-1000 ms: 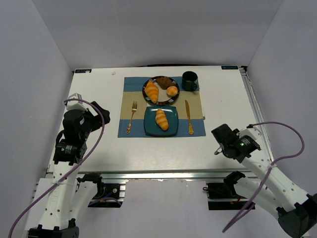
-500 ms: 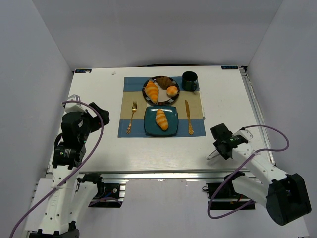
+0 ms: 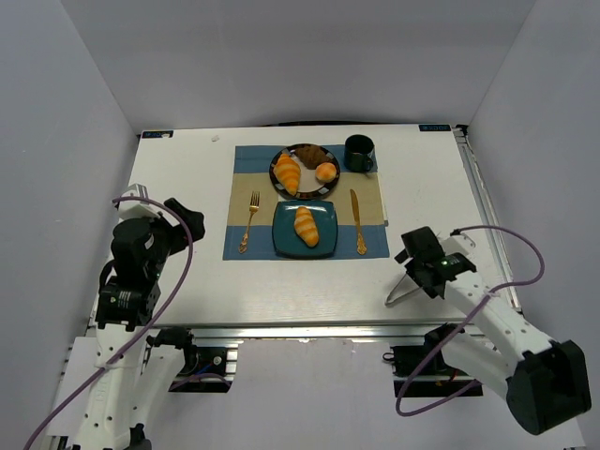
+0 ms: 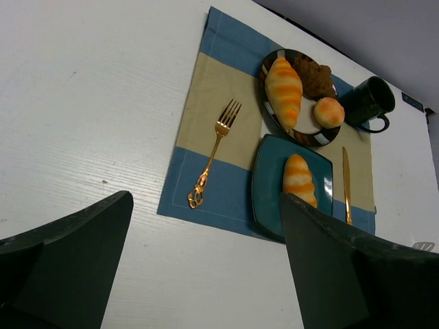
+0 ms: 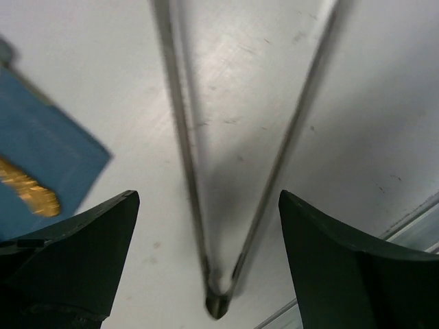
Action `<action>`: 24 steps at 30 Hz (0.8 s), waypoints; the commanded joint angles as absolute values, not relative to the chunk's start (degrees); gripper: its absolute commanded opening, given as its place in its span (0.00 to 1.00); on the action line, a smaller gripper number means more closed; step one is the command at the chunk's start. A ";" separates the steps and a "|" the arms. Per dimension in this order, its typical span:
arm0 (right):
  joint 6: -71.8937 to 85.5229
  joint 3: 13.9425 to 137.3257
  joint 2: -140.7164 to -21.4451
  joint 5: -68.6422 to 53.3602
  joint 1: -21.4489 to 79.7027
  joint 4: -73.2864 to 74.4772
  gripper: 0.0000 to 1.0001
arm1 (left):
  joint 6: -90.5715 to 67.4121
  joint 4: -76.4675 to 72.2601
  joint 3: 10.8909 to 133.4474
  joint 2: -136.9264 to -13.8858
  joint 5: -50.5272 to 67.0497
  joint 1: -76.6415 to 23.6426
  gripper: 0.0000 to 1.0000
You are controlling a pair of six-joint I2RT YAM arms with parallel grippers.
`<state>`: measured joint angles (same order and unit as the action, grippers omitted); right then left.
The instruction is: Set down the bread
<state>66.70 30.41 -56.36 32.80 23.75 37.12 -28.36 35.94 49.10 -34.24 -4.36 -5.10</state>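
Right wrist view: the tongs' (image 5: pixel 217 301) arms run off the top edge. Placemat (image 5: pixel 41 154) and gold utensil (image 5: pixel 27 185) cropped left; which utensil, we cannot tell.

A white table (image 3: pixel 187 178) with a faint wood grain has a metal rail (image 3: pixel 309 330) along its near edge. A plain pale grey back wall (image 3: pixel 300 56), left wall (image 3: pixel 56 169) and right wall (image 3: pixel 553 141) enclose it. The light is soft and even.
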 commanded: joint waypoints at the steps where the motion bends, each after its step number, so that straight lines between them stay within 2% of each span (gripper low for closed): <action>1: 61.80 37.96 -51.25 33.93 23.64 42.09 0.89 | -28.48 37.44 51.14 -34.01 -5.71 -5.27 0.98; 5: 55.13 41.66 -45.20 31.83 23.64 45.53 0.89 | -27.43 40.25 54.31 -35.51 -7.29 -5.27 0.98; 13: 47.82 44.38 -42.28 22.77 23.64 44.91 0.89 | -26.02 41.31 53.88 -33.84 -11.59 -5.27 0.98; 20: 45.18 47.19 -38.15 24.78 23.64 43.51 0.89 | -26.90 40.35 53.17 -33.39 -10.90 -5.27 0.98; 24: 43.51 47.64 -39.81 24.26 23.64 42.10 0.89 | -27.16 39.11 53.35 -33.75 -11.16 -5.27 0.98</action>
<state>46.15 45.60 -38.79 24.64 23.75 43.48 -27.03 40.25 52.38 -33.54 -10.55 -5.10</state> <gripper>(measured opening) 0.895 0.983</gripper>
